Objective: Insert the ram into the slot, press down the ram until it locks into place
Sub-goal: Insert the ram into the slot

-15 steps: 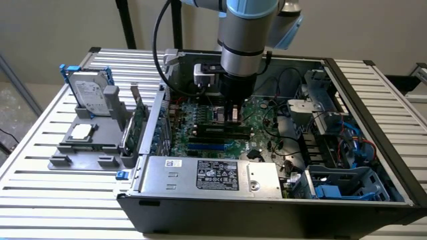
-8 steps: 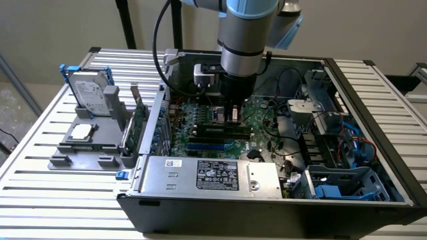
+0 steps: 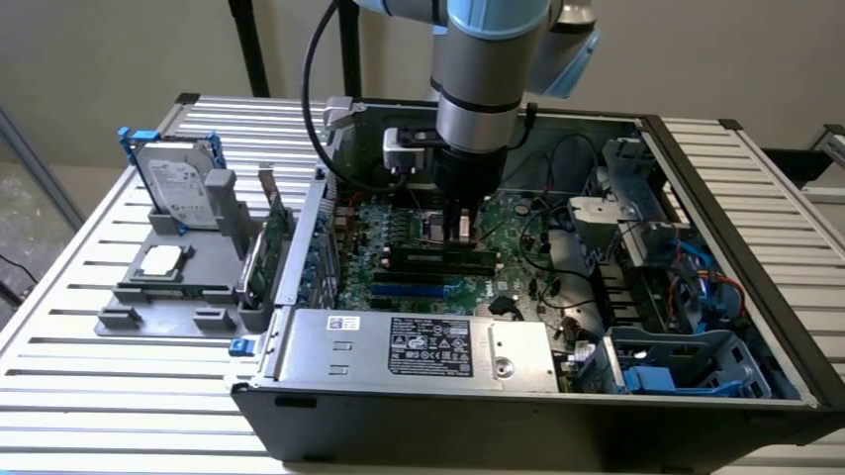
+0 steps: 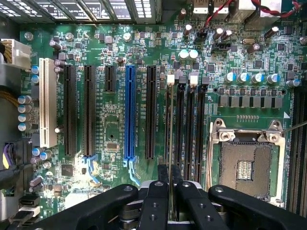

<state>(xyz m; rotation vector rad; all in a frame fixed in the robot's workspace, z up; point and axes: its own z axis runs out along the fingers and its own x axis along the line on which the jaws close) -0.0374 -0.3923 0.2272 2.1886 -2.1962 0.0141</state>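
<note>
The ram [image 4: 170, 125] is seen edge-on as a thin line standing in the memory slot [image 4: 167, 103] nearest the black expansion slot, running up to a white latch [image 4: 171, 79]. My gripper [image 4: 170, 176] reaches down over the motherboard [image 4: 115, 43] with its black fingers [image 4: 154, 199] closed on either side of the ram's near end. In the exterior view the gripper [image 3: 460, 236] hangs straight down inside the open computer case, and the ram [image 3: 420, 257] shows as a long dark strip lying along the board just below it.
Empty memory slots [image 4: 198, 129] and the open CPU socket [image 4: 247, 165] lie beside the ram. A blue slot [image 4: 129, 115] and white slot [image 4: 48, 103] lie on its other side. A power supply [image 3: 410, 346], cables [image 3: 561, 287], an upright green card [image 3: 271, 247] and a hard drive [image 3: 178, 183] surround the work area.
</note>
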